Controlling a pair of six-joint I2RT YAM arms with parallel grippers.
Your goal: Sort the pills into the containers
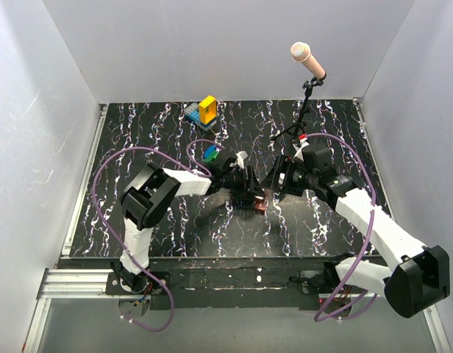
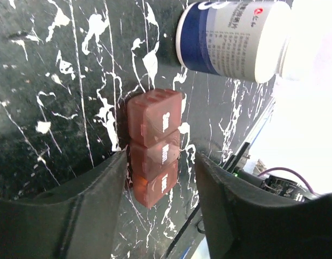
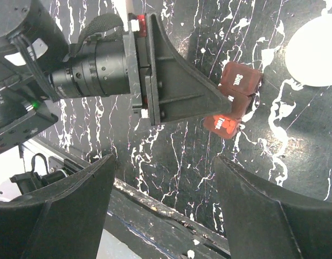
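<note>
Pill box (image 2: pixel 155 145) sits mid-table (image 2: pixel 47 97), and from the left wrist its lids face up. On the left, the left gripper (image 2: pixel 160 162) straddles the box's near end with jaws released and a gap showing on one side. A bottle (image 2: pixel 230 38) stands upright just beyond. On the right, the right gripper (image 3: pixel 165 162) hangs spread wide, holding nothing. The smart play, I'd say: pinch the box squarely so it can't skid, then work a lid.

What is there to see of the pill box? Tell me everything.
The pill box is a small strip of reddish-brown, see-through plastic. Three square compartments show in a row, with white lettering on the lids. It lies flat on the black marbled table between the left gripper's parted fingers, one close against its side, the other clear. A bottle stands nearby, apart.
</note>
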